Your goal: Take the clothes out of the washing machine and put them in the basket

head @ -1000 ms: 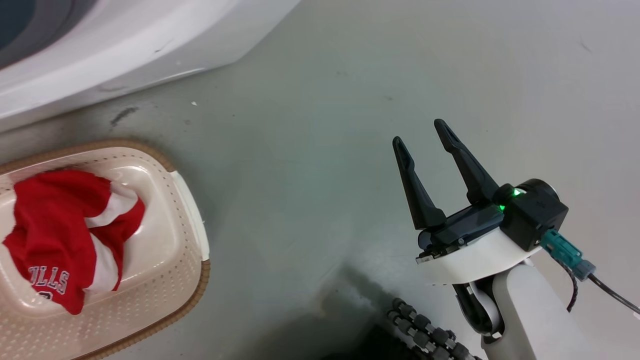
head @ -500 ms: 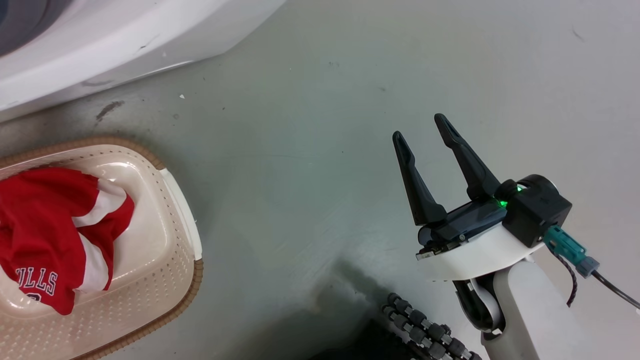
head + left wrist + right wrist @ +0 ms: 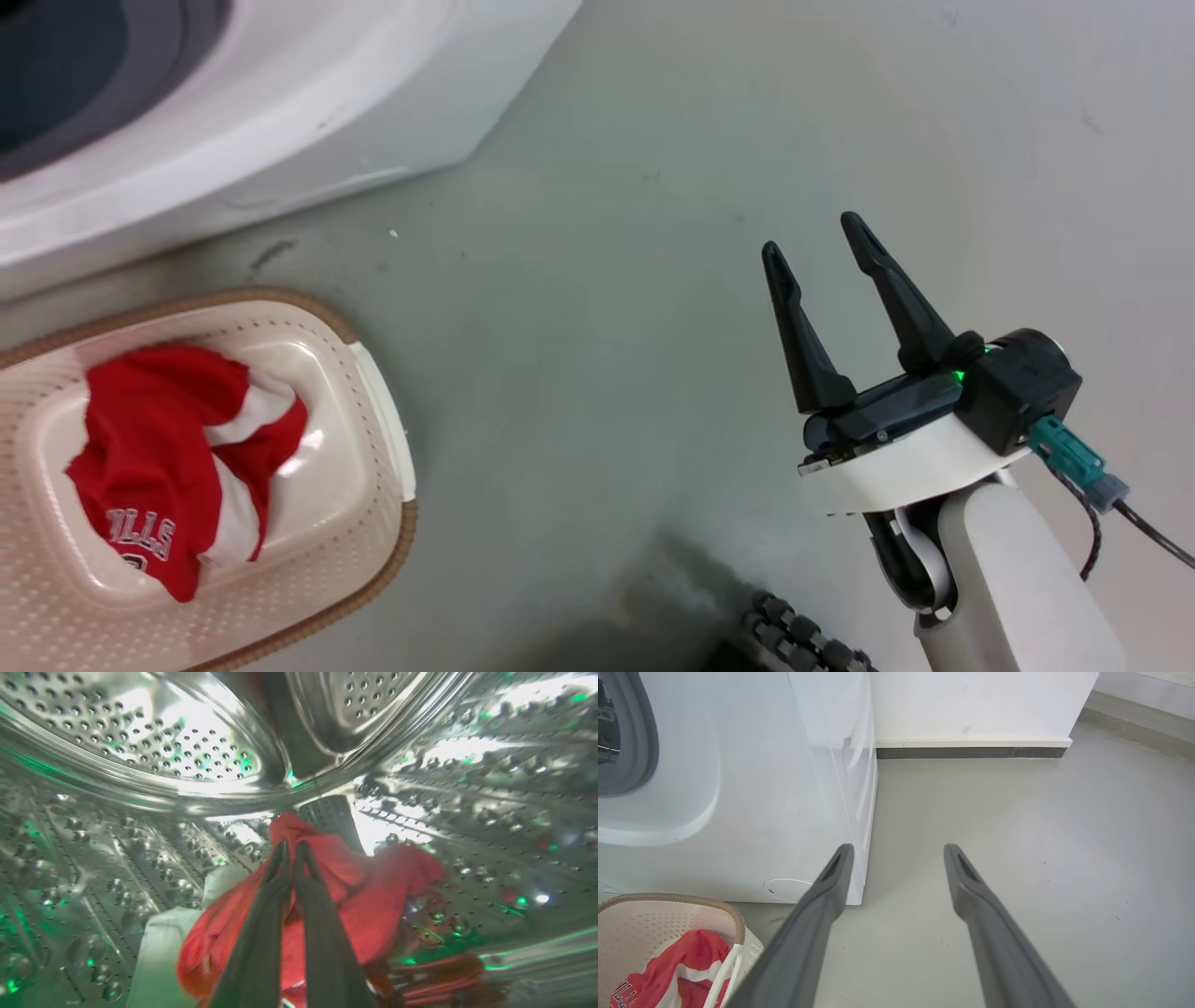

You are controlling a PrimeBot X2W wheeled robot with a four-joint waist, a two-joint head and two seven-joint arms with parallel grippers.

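Camera shifting, basket (image 3: 317, 546) drifting right, lower left; left gripper (image 3: 288, 848) pinching red shirt (image 3: 383, 896) in drum (image 3: 140, 732), pull-out pending; right gripper (image 3: 810, 233) hanging wide.

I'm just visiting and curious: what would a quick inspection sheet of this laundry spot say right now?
Surface: grey floor, dark scuff by the washer.
Job's things: basket jersey in the basket; drum jersey in the drum.
Clutter: white speck on the floor.
Grippers: left gripper shut on the drum jersey; right gripper open above the floor.
Cables: black cable, teal plug, at the right wrist.
Surroundings: white wall, dark skirting.
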